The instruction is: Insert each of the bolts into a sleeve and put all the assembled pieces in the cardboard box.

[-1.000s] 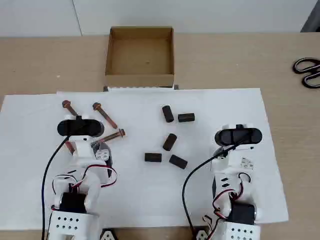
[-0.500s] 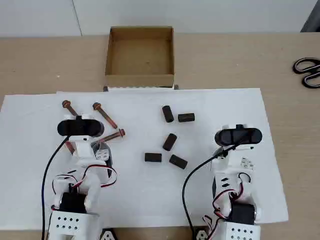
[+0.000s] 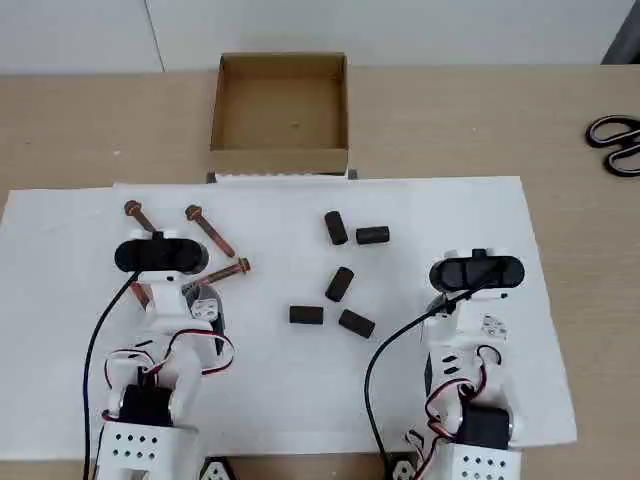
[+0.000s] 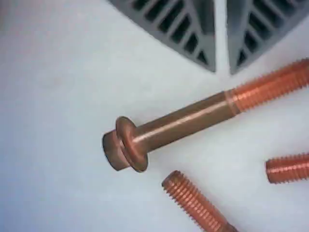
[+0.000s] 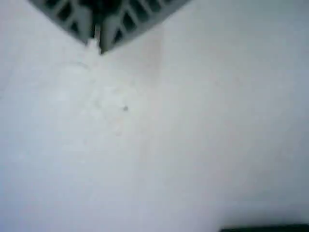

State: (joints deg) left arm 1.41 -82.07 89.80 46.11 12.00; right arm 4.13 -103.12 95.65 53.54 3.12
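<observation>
Several copper bolts lie on the white paper at the left: one point(image 3: 138, 214), a second point(image 3: 209, 229), a third point(image 3: 226, 270). Several black sleeves point(image 3: 340, 283) are scattered mid-paper. The open cardboard box point(image 3: 280, 150) stands beyond the paper's far edge. My left arm point(image 3: 160, 256) hangs over the bolts. Its gripper point(image 4: 223, 70) is shut, bar a thin slit, just above a bolt point(image 4: 169, 128) and holds nothing. My right arm point(image 3: 476, 272) stands right of the sleeves, its gripper point(image 5: 98, 48) shut over bare paper.
Black scissors point(image 3: 616, 144) lie on the wooden table at the far right. The white paper point(image 3: 440, 210) covers the work area. Two more bolt ends point(image 4: 193, 200) lie close beside the left gripper's bolt.
</observation>
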